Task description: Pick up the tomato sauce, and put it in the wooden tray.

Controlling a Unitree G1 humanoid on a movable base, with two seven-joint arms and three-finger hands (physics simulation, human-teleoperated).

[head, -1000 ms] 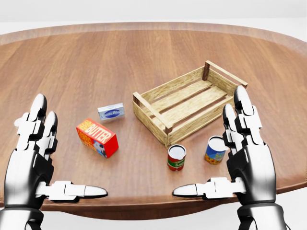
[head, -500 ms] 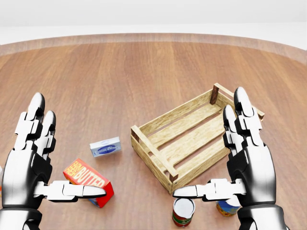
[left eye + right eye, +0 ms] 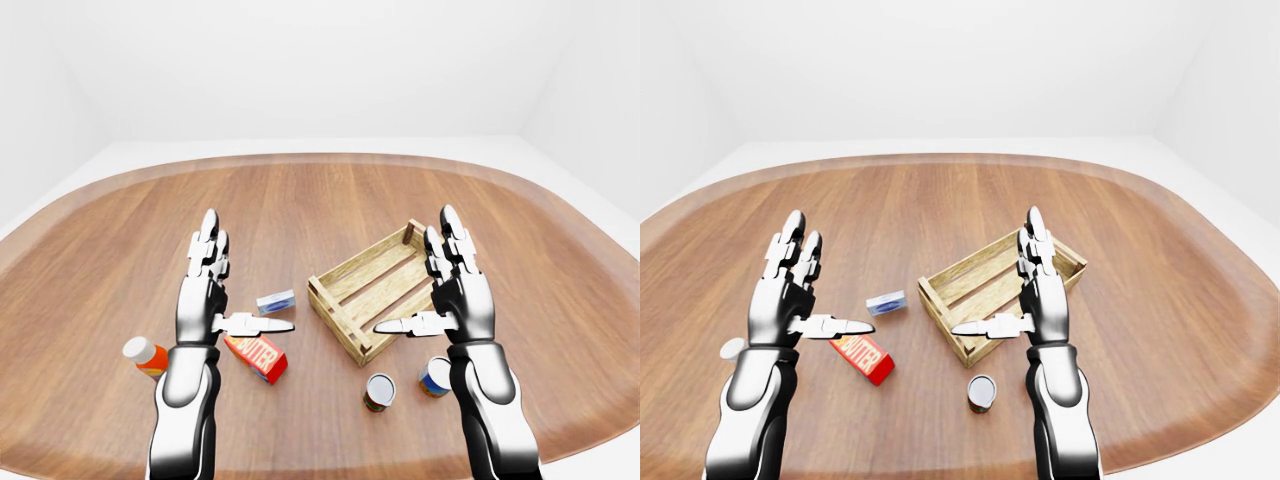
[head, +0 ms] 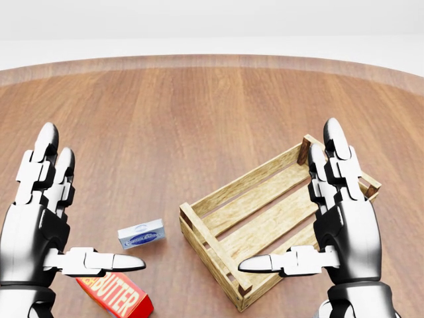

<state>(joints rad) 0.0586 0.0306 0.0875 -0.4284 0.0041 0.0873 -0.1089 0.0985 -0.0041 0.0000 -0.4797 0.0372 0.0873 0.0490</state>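
The tomato sauce, a small can with a red and green label (image 3: 379,391), stands upright on the wooden table near the bottom of the left-eye view, below the tray's near corner. It does not show in the head view. The wooden tray (image 3: 360,268), a slatted crate, lies empty right of centre. My left hand (image 3: 240,285) is open, raised above the table left of the tray. My right hand (image 3: 418,282) is open, raised over the tray's right part, above and apart from the can. Neither hand holds anything.
A red butter box (image 3: 257,355) lies under my left thumb. A small blue-white box (image 3: 276,301) lies left of the tray. An orange bottle with a white cap (image 3: 146,355) lies at the left. A blue and yellow can (image 3: 434,376) stands beside my right forearm.
The head camera has tilted up: tray, boxes and cans slid down the head view, and the tomato sauce left its bottom edge. Both hands stay open in the same pose.
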